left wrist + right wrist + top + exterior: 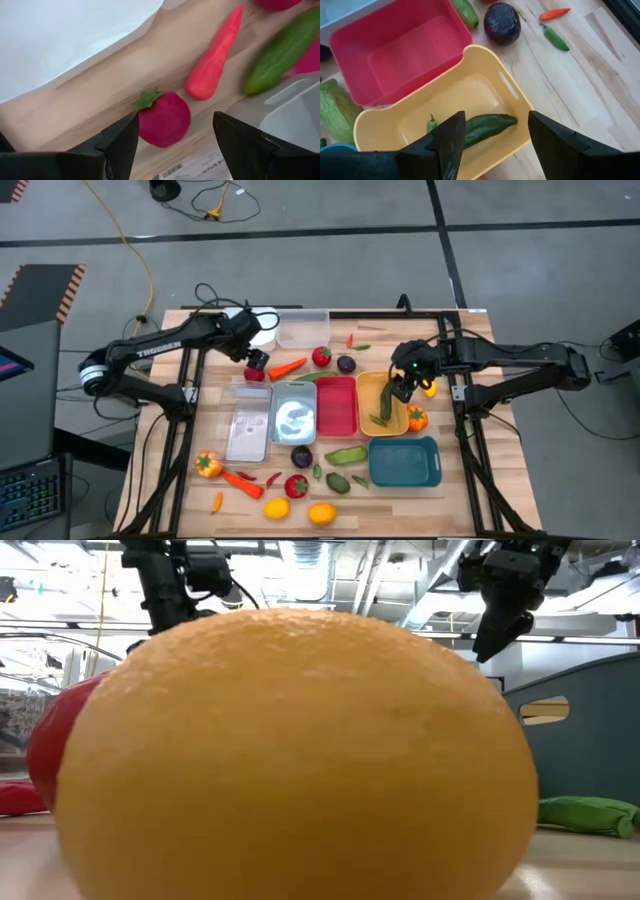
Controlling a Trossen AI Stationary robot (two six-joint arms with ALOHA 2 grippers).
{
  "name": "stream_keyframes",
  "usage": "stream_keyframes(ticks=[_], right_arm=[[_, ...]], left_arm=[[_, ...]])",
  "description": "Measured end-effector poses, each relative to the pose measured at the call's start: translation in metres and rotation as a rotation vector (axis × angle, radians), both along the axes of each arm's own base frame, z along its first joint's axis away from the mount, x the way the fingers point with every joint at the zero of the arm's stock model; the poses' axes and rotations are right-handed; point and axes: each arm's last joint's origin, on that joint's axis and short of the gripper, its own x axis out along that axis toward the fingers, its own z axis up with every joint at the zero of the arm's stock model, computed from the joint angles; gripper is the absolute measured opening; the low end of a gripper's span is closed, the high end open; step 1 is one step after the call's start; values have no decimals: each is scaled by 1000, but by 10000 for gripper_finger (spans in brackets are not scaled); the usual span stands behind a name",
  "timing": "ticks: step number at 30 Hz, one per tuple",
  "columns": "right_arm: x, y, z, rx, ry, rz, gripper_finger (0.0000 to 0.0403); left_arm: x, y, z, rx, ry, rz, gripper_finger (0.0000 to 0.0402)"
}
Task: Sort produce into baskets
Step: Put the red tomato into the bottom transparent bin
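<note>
My yellow basket (485, 75) has a dark green cucumber (485, 126) and a small green chili (431, 124) in it; the red basket (395, 50) beside it looks bare. My right gripper (492, 145) hangs over the yellow one, fingers apart. My left gripper (172, 145), fingers also apart, hovers over a red tomato (164, 119) on the worktop (100, 95). The low view is mostly blocked by an orange (290, 755).

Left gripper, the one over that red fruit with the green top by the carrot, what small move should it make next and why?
Probably lower straight down and close. The left gripper is open, and the red fruit lies on the table below its fingers, not yet gripped. The carrot beside it sits apart from it, so a straight descent looks safe.
</note>
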Motion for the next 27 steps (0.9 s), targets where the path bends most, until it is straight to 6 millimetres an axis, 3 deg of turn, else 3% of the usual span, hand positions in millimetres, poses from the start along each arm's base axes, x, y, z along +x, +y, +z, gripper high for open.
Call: stream_keyframes(ticks=[14, 27], right_arm=[[0, 0, 0, 1, 0, -1, 244], [0, 0, 0, -11, 6, 20, 244]], left_arm=[[20, 9, -39, -164, 124, -65, 243], [19, 11, -43, -139, 166, -71, 242]])
